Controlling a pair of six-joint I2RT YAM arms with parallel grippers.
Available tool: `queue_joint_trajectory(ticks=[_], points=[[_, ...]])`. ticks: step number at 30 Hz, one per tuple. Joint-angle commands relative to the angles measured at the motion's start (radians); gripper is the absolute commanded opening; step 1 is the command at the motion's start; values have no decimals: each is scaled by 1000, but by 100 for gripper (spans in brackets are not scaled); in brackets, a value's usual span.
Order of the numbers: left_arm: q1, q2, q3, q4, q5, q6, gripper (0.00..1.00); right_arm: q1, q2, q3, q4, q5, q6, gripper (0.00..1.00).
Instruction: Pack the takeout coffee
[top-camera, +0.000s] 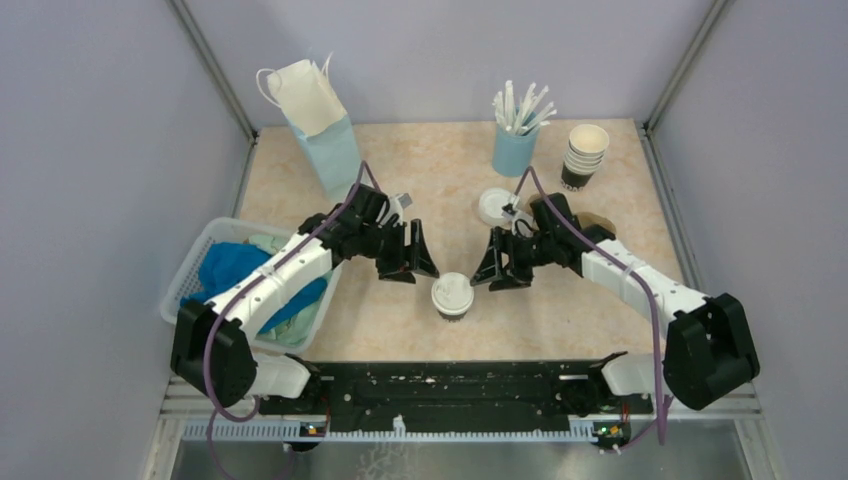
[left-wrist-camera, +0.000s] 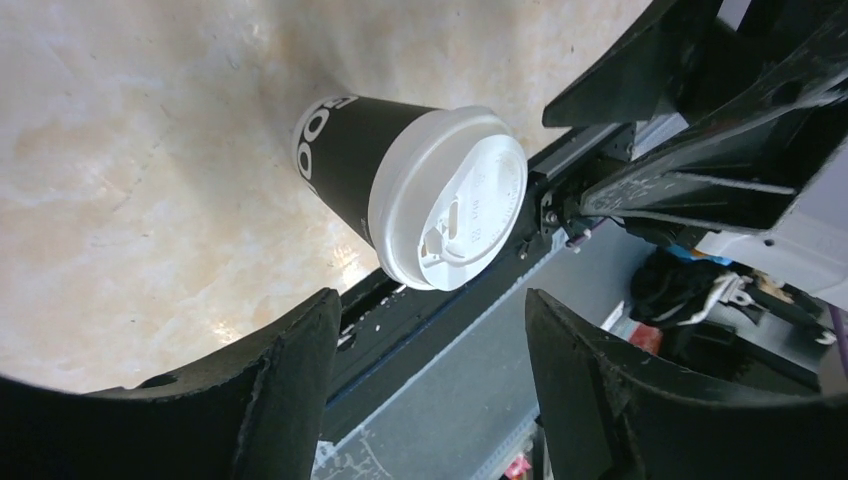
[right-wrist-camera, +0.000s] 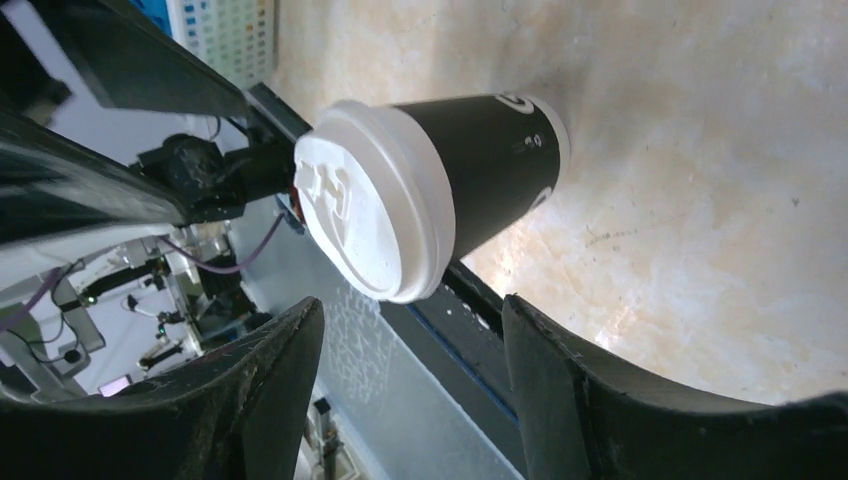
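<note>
Evidently at the approach stage, with nothing gripped yet. On the beige counter (top-camera: 440, 160), at upper left, a blue paper bag (top-camera: 322, 130) standing upright, likely the destination. Left jaws and right jaws both spread apart, flanking the takeout coffee (top-camera: 452, 297), upright at lower centre, untouched. Next: close one pair squarely on the dark body below the lid, then lift without tilting.
</note>
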Motion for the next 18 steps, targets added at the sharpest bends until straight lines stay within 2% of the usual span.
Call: queue_joint_trajectory(ticks=[1,3,6,10,18], points=[[-4,-27,-111,156,109,-93,75,-17,70,62,87,-77,-1,66],[-9,-12,-129,207,119,-119,73,-18,113,92,91,-91,-13,64],[-20,44,-83,165,62,-94,67,-15,159,110,78,-80,-36,55],[-36,110,-21,138,34,-46,62,3,189,108,89,-80,-38,52],[-43,230,71,138,55,8,53,27,104,-8,199,-21,126,40]])
